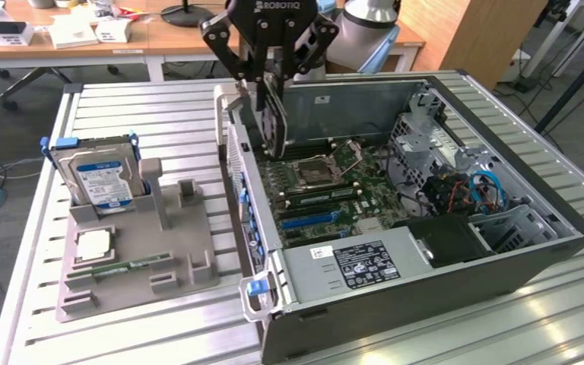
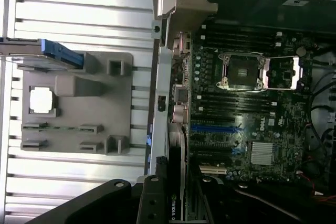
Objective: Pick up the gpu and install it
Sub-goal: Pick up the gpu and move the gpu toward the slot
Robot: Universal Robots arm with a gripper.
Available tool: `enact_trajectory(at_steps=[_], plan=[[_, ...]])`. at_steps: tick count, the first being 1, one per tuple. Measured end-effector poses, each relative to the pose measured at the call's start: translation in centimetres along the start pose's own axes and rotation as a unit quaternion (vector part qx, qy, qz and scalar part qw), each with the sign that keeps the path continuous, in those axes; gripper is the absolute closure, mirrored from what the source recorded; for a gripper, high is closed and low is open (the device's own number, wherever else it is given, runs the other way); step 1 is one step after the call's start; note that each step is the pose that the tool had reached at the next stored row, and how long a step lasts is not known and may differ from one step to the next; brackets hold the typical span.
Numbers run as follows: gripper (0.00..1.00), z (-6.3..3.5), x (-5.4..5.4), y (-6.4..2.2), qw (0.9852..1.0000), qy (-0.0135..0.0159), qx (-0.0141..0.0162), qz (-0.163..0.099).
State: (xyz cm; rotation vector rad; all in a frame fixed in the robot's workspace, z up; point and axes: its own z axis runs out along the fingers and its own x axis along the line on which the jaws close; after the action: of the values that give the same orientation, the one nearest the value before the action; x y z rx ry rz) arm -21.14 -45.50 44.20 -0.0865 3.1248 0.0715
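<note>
Gripper [image 1: 271, 95] fingers, seen from the exterior view, are closed partway onto the gpu [image 1: 274, 125]. It hangs on edge above the open computer case [image 1: 404, 319], with its metal bracket toward the case's rear wall. I judge the card light and stiff but fragile. It should be held by its upper edge and plain board, clear of the bottom contacts and of any small parts. Below it lies the motherboard [image 1: 318, 179] with its blue slot [image 1: 307, 219]. The power supply [image 1: 358, 262] crowds the near side, and cables and a drive cage fill the exterior view's right. Open room is therefore mostly straight above the board. The hard drive [image 1: 97, 175] stands on the grey holder [image 1: 140, 266], well apart from the case.

In the wrist view the gpu [image 2: 174, 205] shows edge-on between dark gripper parts, just inside the case's rear wall [image 2: 184, 3]. The blue slot [image 2: 215, 128] runs away from that wall across the motherboard [image 2: 252, 103]. The bracket probably has little clearance there.
</note>
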Motion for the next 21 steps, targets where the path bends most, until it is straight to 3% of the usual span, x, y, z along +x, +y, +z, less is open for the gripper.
enact_trajectory(at_steps=[21], plan=[[0.74, 0.11, -8.0, -0.60, 1.0000, 0.0000, 0.0000, 0.000]])
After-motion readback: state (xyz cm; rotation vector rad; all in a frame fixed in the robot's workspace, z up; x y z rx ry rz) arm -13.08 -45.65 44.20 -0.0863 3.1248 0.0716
